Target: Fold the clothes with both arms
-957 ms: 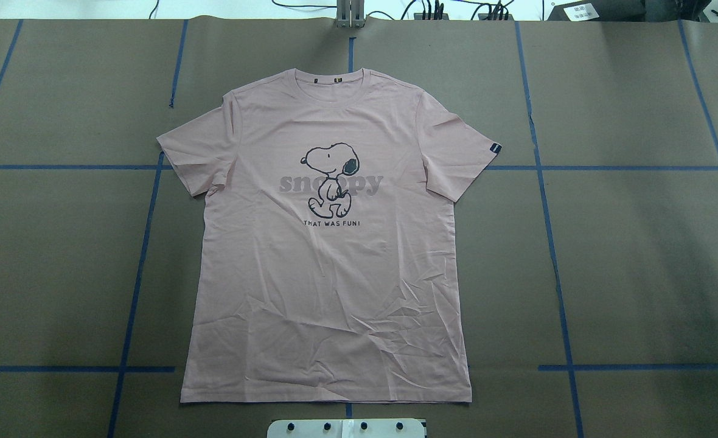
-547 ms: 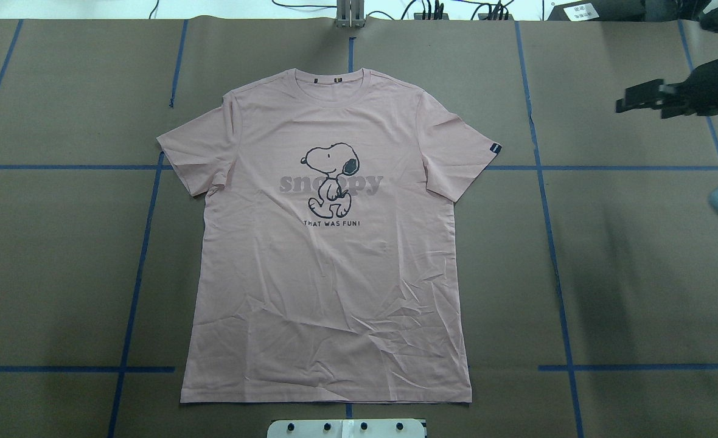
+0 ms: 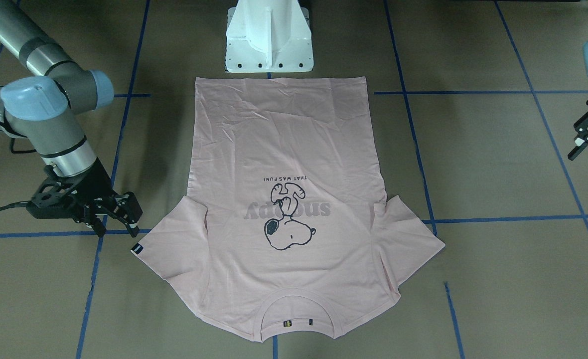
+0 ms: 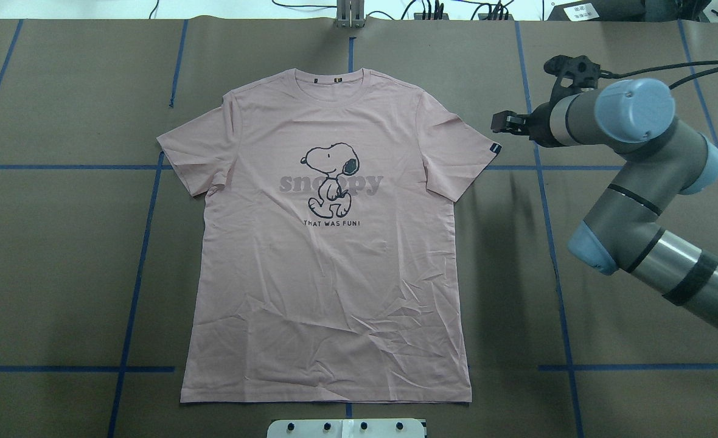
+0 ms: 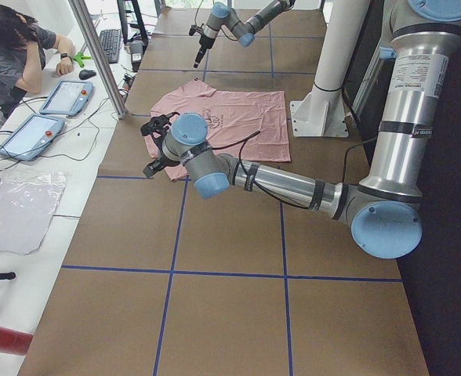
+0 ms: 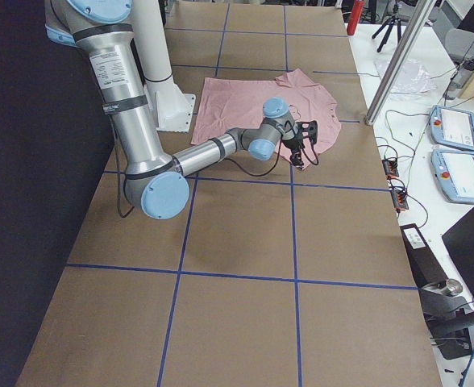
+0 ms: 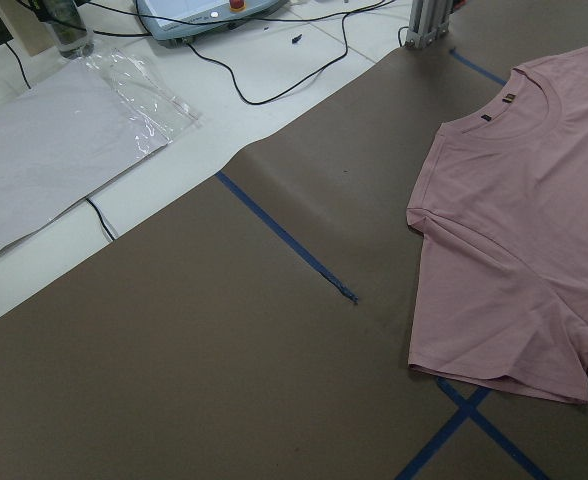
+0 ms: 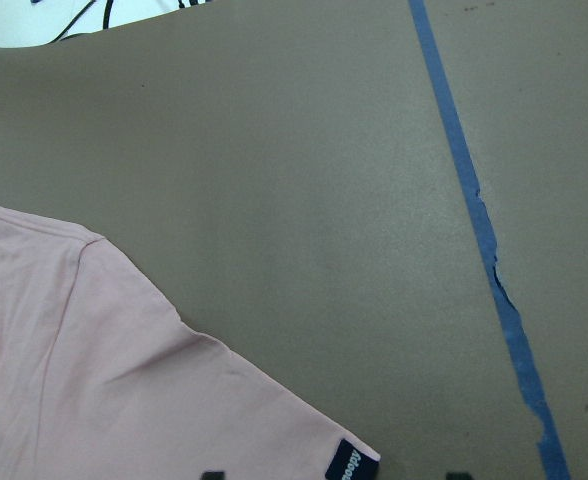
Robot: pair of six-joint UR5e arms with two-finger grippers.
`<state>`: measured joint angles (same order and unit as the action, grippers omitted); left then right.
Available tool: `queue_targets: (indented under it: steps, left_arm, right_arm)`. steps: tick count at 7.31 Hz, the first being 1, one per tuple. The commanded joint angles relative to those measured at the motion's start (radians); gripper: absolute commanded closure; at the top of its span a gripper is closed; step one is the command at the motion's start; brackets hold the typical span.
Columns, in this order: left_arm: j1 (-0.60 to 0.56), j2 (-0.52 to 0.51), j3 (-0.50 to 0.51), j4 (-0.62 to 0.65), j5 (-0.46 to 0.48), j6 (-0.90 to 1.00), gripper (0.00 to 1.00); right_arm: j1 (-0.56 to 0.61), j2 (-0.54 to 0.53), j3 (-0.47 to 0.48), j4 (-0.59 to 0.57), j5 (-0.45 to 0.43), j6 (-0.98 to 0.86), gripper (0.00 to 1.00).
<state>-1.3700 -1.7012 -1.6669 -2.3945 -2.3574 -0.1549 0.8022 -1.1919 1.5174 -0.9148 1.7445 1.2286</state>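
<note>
Shirt spread flat, both hands clear of it.
My left hand [image 3: 574, 142], fingers apart, hangs well off the plain sleeve. The T-shirt [image 4: 334, 274] lies print-up on the counter [image 4: 61, 274] between my hands. My right hand [image 3: 117, 229], fingers apart, hovers just beside the sleeve tag [image 4: 495, 148].

Count: T-shirt [image 4: 328, 274] 1 | sleeve tag [image 4: 495, 148] 1 | arms 2: left arm [image 5: 277, 184], right arm [image 4: 639, 182] | grippers 2: left gripper [image 5: 147, 150], right gripper [image 3: 117, 229] | pedestal [image 3: 269, 40] 1 | tablets 2, on the side bench: near tablet [image 5: 28, 135], far tablet [image 5: 67, 96] | person [image 5: 11, 47] 1, seated by far tablet | plastic sheet [image 5: 19, 211] 1, on the same bench
</note>
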Motion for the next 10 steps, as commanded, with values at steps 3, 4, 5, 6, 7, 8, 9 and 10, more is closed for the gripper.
queue_targets:
  steps: [3, 4, 5, 6, 7, 8, 9, 10]
  left_arm:
    - [0.000, -0.002, -0.005, 0.000, 0.000, -0.002, 0.00]
    - [0.000, -0.002, -0.007, 0.002, 0.000, -0.002, 0.00]
    - [0.000, -0.002, -0.007, 0.002, 0.000, -0.002, 0.00]
    - [0.000, -0.002, -0.007, 0.002, 0.000, -0.002, 0.00]
    - [0.000, -0.002, -0.005, 0.002, 0.000, -0.002, 0.00]
    - [0.000, -0.002, -0.005, 0.002, 0.000, -0.002, 0.00]
    - [0.002, -0.002, -0.005, 0.002, 0.000, -0.002, 0.00]
    - [0.000, -0.002, -0.005, 0.002, 0.000, -0.002, 0.00]
  right_arm:
    - [-0.040, 0.050, -0.117, 0.002, -0.091, 0.000, 0.36]
    - [-0.044, 0.066, -0.138, 0.002, -0.103, 0.002, 0.38]
    - [-0.051, 0.066, -0.138, 0.001, -0.103, 0.002, 0.38]
    - [-0.058, 0.066, -0.140, 0.001, -0.103, 0.002, 0.39]
    - [-0.064, 0.066, -0.141, 0.001, -0.103, 0.002, 0.40]
    - [-0.067, 0.066, -0.155, 0.001, -0.105, 0.002, 0.42]
    - [-0.069, 0.064, -0.157, 0.001, -0.105, 0.002, 0.43]
    - [-0.069, 0.064, -0.157, 0.001, -0.105, 0.002, 0.54]
